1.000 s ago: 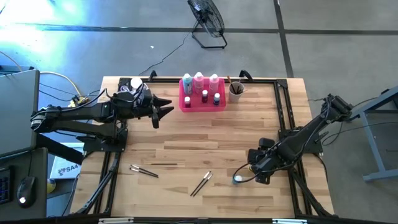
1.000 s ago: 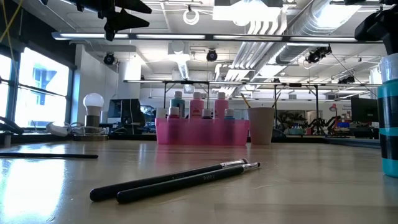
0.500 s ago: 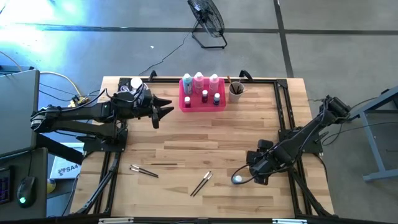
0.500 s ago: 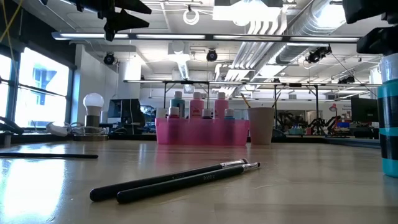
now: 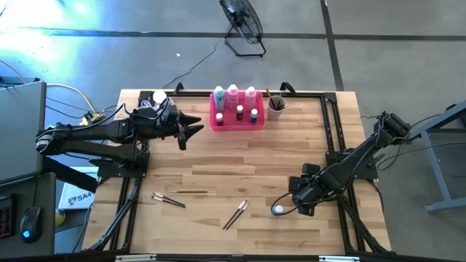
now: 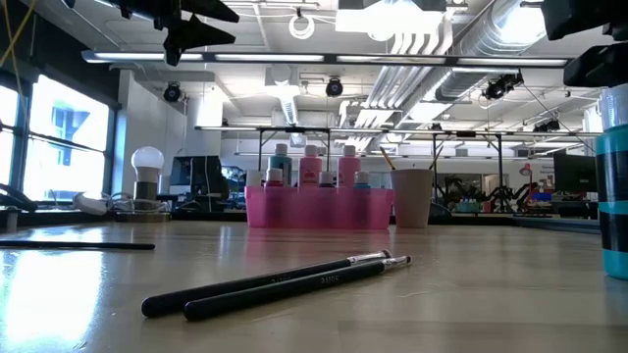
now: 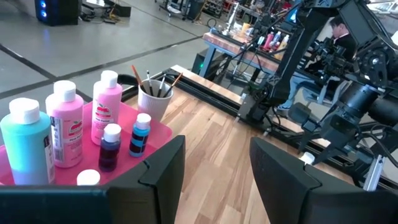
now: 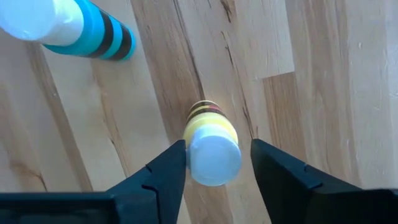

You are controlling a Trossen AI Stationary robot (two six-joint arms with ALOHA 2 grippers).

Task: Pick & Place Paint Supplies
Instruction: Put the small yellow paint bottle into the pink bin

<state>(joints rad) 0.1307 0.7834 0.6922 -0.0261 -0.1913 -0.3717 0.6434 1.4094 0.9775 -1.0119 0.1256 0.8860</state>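
Butcher-block table (image 5: 218, 160) under workshop ducting; right pincer (image 8: 213, 163) spread, perhaps touching yellow bottle (image 8: 211, 146).

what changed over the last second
The right gripper shifted slightly along the front right of the table; its fingers now straddle the small yellow bottle, not yet clamped. The left gripper, pink tray and brushes stayed put.
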